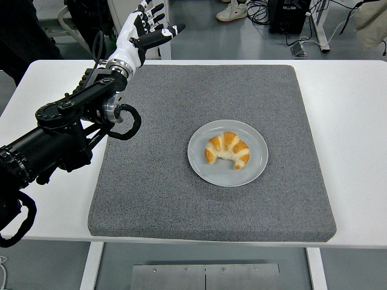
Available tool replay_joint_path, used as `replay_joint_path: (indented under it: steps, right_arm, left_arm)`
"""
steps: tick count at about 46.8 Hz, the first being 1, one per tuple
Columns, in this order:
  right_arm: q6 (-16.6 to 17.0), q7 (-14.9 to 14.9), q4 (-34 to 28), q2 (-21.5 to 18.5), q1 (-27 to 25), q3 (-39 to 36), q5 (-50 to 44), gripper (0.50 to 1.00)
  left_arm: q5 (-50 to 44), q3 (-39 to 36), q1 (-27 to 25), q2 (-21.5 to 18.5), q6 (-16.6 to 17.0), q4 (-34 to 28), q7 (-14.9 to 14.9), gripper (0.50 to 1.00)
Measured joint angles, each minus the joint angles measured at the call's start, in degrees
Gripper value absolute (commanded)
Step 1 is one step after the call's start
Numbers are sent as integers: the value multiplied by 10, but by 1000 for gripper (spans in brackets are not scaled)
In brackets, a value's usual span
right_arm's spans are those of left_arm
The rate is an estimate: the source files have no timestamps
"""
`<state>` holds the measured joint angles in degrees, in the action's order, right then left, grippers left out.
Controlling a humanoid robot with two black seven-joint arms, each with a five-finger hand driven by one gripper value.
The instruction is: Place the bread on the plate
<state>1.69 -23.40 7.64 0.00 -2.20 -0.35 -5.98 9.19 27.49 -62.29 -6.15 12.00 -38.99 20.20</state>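
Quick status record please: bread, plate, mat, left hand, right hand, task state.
bread: croissant lying on the plate, nothing touching it
plate: grey plate, on the mat, right of centre
mat: grey mat on the white table
left hand: left hand raised, fingers spread, empty, above the table's far left edge
right hand: not in view
task state: bread looks placed

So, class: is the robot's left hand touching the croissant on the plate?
Apart. The head view shows the left hand open, raised beyond the mat's far left corner, with bare mat between it and the croissant.
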Motion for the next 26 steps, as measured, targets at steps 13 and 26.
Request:
replay_joint_path:
  steps: [13,26]
  right_arm:
    - [-1,0,0,0,0,1,0,1000]
    - [-1,0,0,0,0,1,0,1000]
  left_arm:
    - [-27,52,33,1,-56,28,4,945]
    - [-25,51,50,0,-56,29,8,952]
